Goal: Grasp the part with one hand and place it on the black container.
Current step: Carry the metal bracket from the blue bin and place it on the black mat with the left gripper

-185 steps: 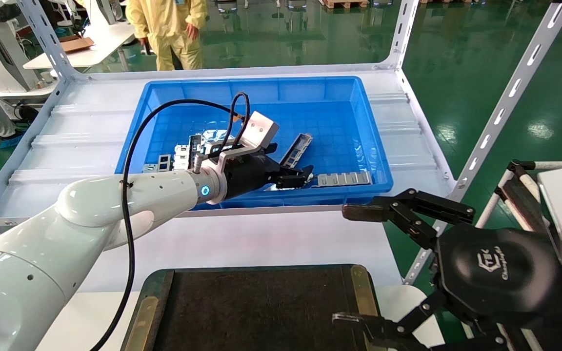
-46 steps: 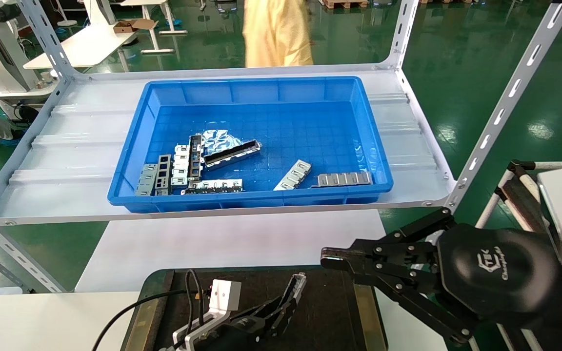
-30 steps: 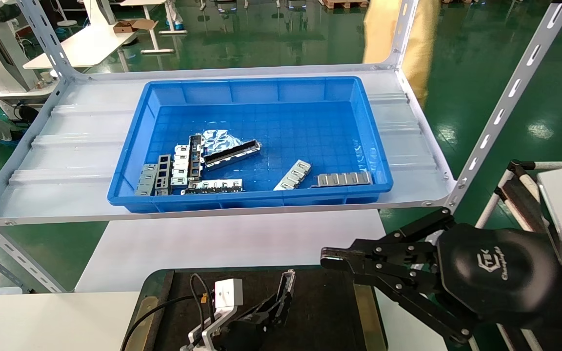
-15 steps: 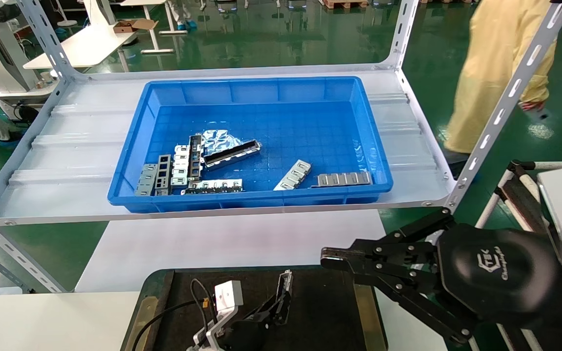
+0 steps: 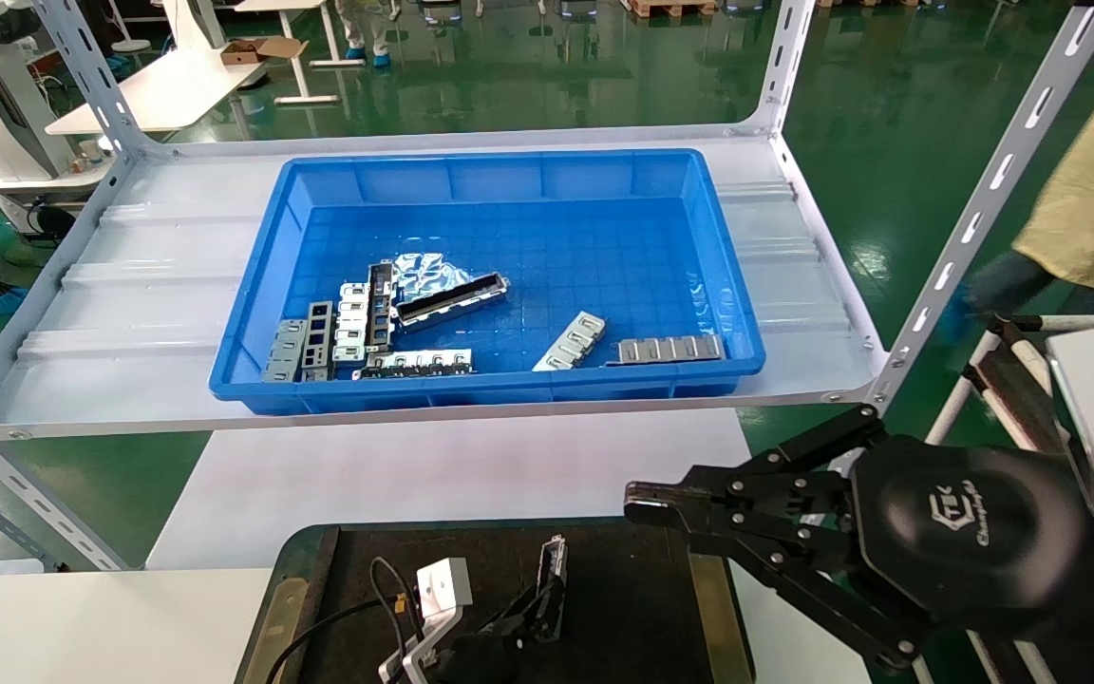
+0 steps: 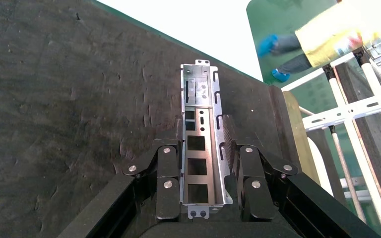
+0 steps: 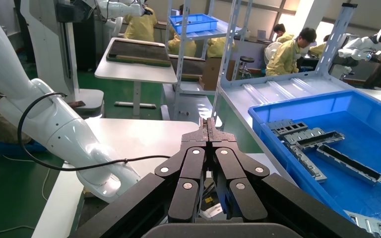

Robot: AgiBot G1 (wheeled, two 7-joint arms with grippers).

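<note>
The left gripper (image 5: 536,608) is clamped on the part (image 6: 201,144) over the middle of the black container (image 5: 623,608), with bare mat on both sides, well inside the brass-coloured strips (image 5: 710,589). Compared with a moment ago, the part sits slightly lower. The right gripper (image 5: 647,503), fingers pressed together, hovers above the container's right edge, as before.
</note>
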